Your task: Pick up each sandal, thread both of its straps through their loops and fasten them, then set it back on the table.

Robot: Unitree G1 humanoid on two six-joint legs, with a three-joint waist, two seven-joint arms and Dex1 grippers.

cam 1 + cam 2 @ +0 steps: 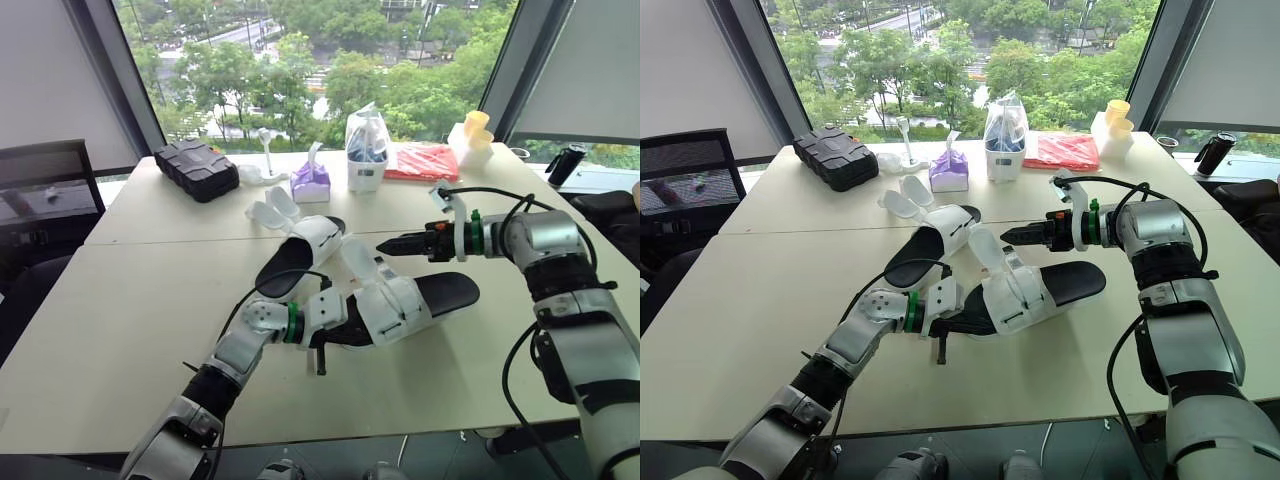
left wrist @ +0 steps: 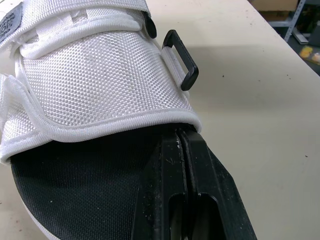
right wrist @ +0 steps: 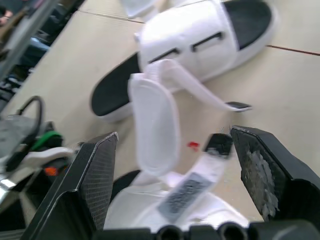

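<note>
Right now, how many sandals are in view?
2: the far sandal lies mid-table toward the tissue box; the near sandal has the left tool tucked under its upper.

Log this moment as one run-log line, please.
left gripper: shut, tucked under upper of near sandal | right gripper: open at its loose strap | far sandal: on table

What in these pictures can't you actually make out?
Fingertips of the left gripper: left wrist view, hidden beneath the white upper of the near sandal.
Toe end of the near sandal: head views, covered by the left gripper.
The strap label: right wrist view, printing blurred.
The black case: head views, closed, contents hidden.
</note>
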